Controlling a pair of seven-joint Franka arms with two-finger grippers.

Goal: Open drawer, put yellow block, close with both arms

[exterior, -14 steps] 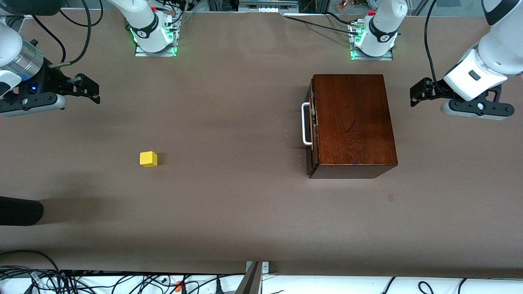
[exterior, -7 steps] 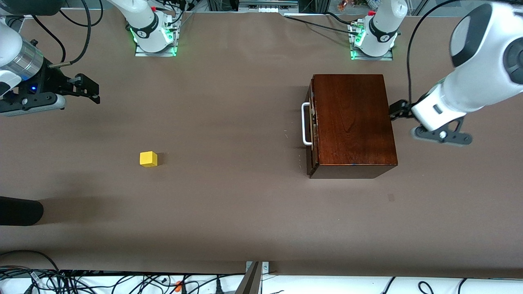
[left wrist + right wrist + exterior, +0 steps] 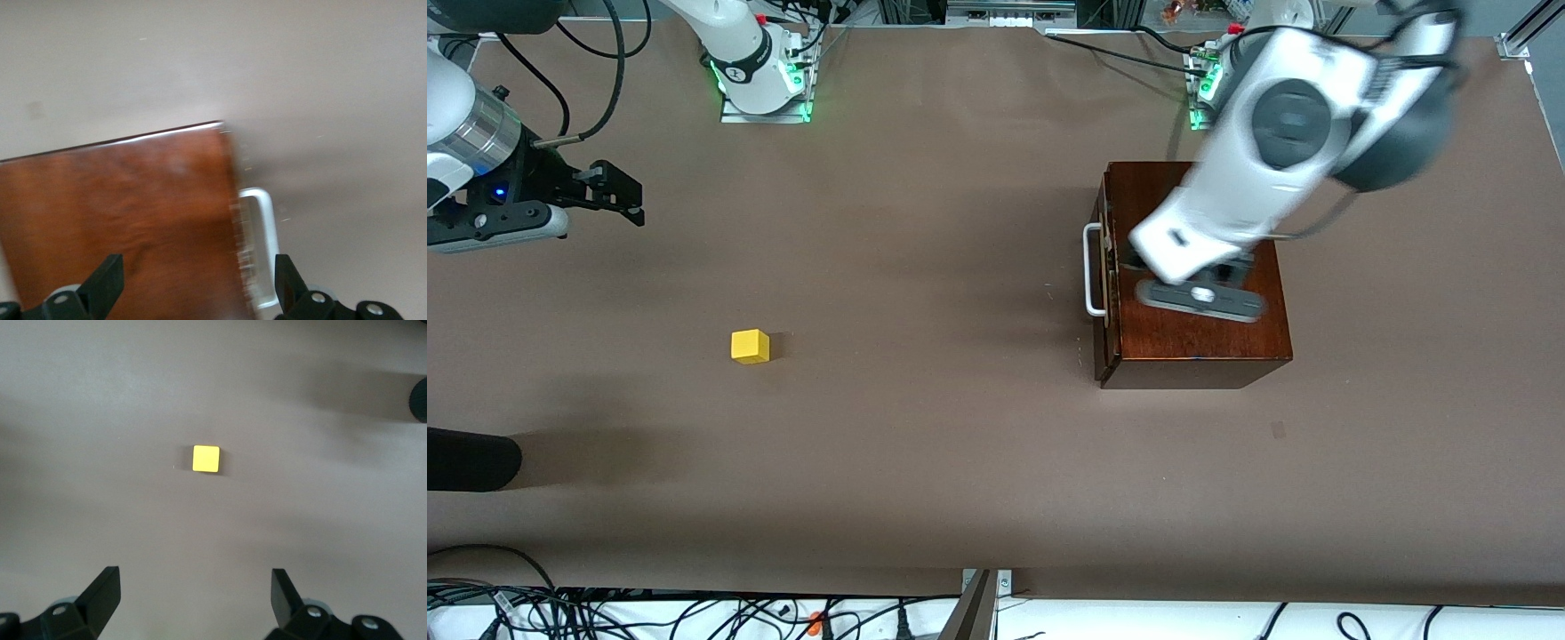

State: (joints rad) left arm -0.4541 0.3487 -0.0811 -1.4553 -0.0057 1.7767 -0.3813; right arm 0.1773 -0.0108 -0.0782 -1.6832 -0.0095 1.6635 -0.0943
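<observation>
The open left gripper (image 3: 1138, 267) hangs over the wooden box, right of the shut drawer's white handle (image 3: 1092, 271) at frame center-right, while the open right gripper (image 3: 609, 191) waits upper left, above the yellow block (image 3: 750, 346).

The block (image 3: 206, 459) is sitting near the middle of the frame, flat on the brown table (image 3: 87, 420), showing one square yellow face and casting a thin shadow along one side. The right gripper (image 3: 193, 597) is hovering over the table, well apart from the block. Its two black fingers (image 3: 100, 593) are poking in from the frame's edge and standing wide apart, with bare table showing between them. A dark rounded shape (image 3: 419, 399) is peeking in at one corner, with a soft shadow lying beside it.
</observation>
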